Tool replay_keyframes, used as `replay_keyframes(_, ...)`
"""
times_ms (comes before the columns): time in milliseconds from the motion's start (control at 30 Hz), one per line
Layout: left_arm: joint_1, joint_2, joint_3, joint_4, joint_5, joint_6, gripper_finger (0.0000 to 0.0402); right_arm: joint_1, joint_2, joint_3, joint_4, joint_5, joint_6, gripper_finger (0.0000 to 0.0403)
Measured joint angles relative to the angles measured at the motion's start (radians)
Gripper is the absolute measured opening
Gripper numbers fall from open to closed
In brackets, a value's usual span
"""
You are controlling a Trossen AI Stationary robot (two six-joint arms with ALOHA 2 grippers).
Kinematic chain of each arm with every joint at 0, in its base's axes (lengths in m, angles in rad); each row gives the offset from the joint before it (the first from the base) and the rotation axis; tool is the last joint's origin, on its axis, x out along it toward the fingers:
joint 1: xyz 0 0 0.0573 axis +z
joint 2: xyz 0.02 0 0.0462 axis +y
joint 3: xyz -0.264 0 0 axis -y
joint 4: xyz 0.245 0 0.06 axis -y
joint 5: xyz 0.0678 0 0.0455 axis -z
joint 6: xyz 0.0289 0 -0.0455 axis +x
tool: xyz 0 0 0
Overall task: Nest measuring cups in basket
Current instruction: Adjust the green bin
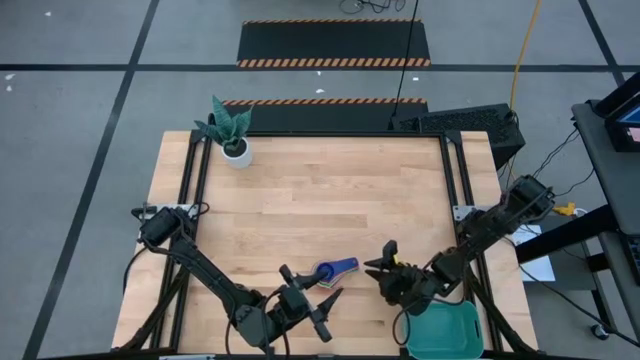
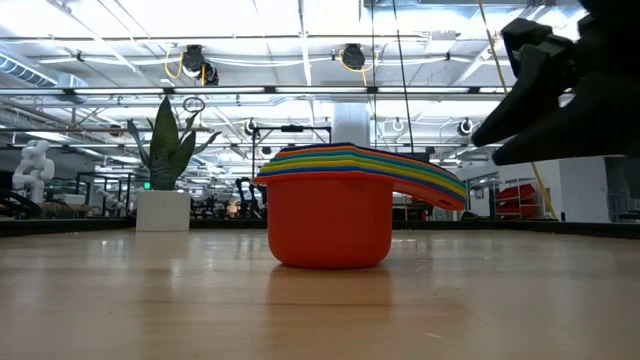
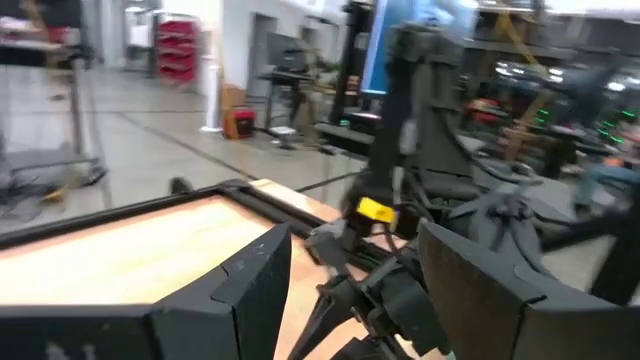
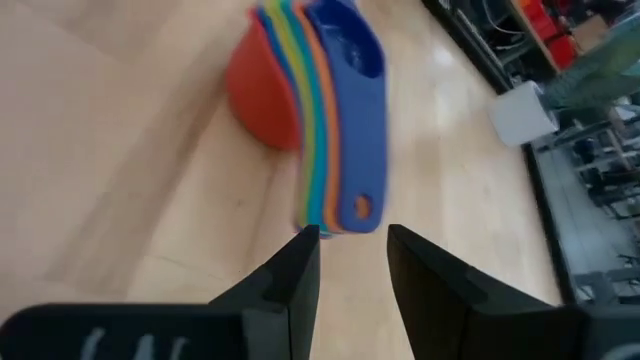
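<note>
The measuring cups (image 2: 330, 205) sit in one stack on the worktop (image 1: 320, 190), near its front edge and between the two arms. All the cups are tucked inside each other, so they can be moved as one thing. The red cup is on the outside and the blue one is on the inside, with thin rainbow rims showing in between. The flat handles fan out to one side, toward the right arm.

The right hand (image 4: 352, 262) points at the handle ends, just beside them. Its fingers are a little apart, with nothing between them. I think it is lined up this way to pinch the handles next.

The basket (image 1: 447, 332) is at the front right corner. The stack is not in it yet.

The left hand (image 1: 308, 305) is moving high above the table. Its fingers are spread and hold nothing.
</note>
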Motion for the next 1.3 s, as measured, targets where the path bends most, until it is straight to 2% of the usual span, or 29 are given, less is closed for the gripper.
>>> replay_keyframes(133, 0.000, 0.000, 0.000, -0.032, 0.122, 0.033, 0.0223, 0.025, -0.001, 0.000, 0.003, -0.029, 0.035, 0.0111)
replay_keyframes(200, 0.000, 0.000, 0.000, -0.041, 0.147, 0.067, 0.0223, 0.039, -0.007, 0.000, 0.002, -0.029, 0.052, 0.0104)
replay_keyframes(467, 0.001, 0.000, 0.000, -0.045, 0.091, 0.162, 0.0223, 0.076, -0.110, 0.000, 0.000, -0.028, 0.113, 0.0072)
replay_keyframes(700, 0.019, -0.002, 0.000, -0.046, 0.076, 0.141, 0.0223, 0.105, -0.235, 0.000, -0.002, -0.042, 0.127, 0.0066)
replay_keyframes(933, 0.042, -0.005, 0.000, -0.054, 0.095, 0.066, 0.0223, 0.110, -0.347, 0.000, -0.084, -0.077, 0.127, 0.0066)
replay_keyframes(1100, 0.078, -0.005, 0.000, -0.148, 0.226, -0.075, 0.0223, 0.109, -0.408, 0.000, -0.200, -0.076, 0.155, 0.0066)
replay_keyframes(1167, 0.101, -0.005, 0.012, -0.244, 0.287, -0.153, 0.0223, 0.109, -0.424, 0.000, -0.250, -0.077, 0.182, 0.0066)
replay_keyframes(1300, 0.161, -0.004, 0.084, -0.552, 0.413, -0.365, 0.0223, 0.109, -0.450, 0.000, -0.341, -0.115, 0.242, 0.0066)
